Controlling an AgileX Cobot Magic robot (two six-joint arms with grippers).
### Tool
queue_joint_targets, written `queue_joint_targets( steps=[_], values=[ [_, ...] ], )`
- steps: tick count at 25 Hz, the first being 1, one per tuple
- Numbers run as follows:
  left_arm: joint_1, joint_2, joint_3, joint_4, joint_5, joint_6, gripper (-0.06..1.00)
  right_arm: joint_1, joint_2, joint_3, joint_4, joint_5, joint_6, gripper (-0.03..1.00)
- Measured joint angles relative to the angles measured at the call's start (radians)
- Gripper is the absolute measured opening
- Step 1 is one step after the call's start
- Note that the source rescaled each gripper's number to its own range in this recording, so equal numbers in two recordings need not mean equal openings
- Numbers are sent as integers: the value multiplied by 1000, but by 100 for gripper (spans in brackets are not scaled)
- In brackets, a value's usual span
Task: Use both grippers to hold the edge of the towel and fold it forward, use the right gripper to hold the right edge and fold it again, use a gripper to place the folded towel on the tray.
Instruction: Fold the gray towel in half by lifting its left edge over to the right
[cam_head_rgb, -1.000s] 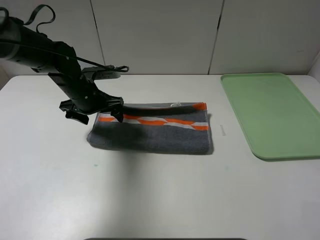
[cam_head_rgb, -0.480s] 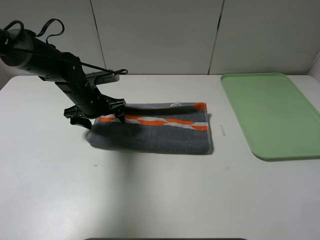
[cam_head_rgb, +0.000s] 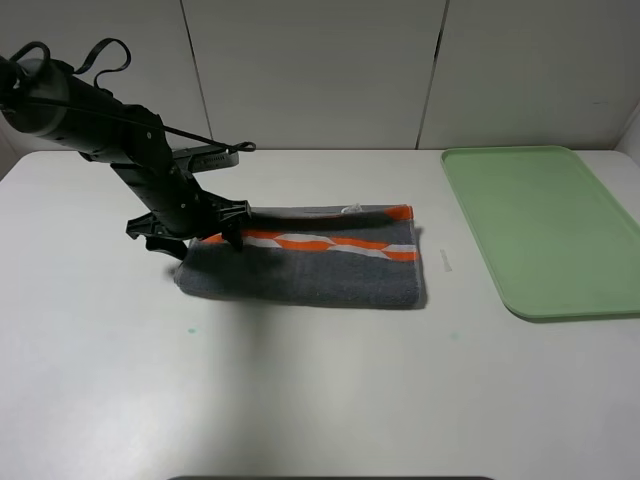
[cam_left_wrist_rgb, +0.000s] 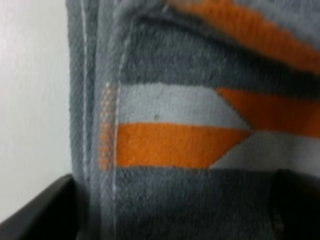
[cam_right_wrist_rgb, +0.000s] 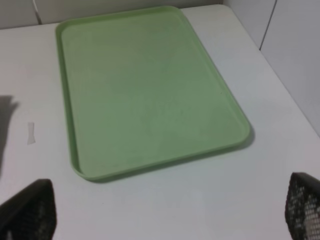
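Left claw (cam_head_rgb: 193, 238) is now down over the folded towel (cam_head_rgb: 320, 272) at its left end, jaws still apart but starting to narrow, so a grab for the next fold looks close.

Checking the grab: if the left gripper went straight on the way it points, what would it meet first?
The towel: the left gripper points down at its left end, by the orange stripes. How close it is, I can't tell.

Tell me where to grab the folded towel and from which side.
I would grip the towel at its left short end, coming from above on the left. The layers lie stacked flush there, and the left gripper stands over that end with jaws apart.
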Motion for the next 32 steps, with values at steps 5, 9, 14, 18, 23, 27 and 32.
queue_joint_targets(
  steps=[5,9,14,18,23,27,32],
  values=[
    [0,0,-1,1,45,0,63,0,0,0,0,0,0,100],
    [0,2,-1,28,56,0,50,0,0,0,0,0,0,100],
    [0,4,-1,35,58,0,30,0,0,0,0,0,0,100],
    [0,4,-1,34,58,0,11,0,0,0,0,0,0,100],
    [0,4,-1,34,60,0,7,0,0,0,0,0,-1,100],
    [0,4,-25,38,109,0,7,0,0,0,0,0,-1,100],
    [0,-28,-53,68,184,0,7,0,0,0,0,0,-1,100]
  ],
)
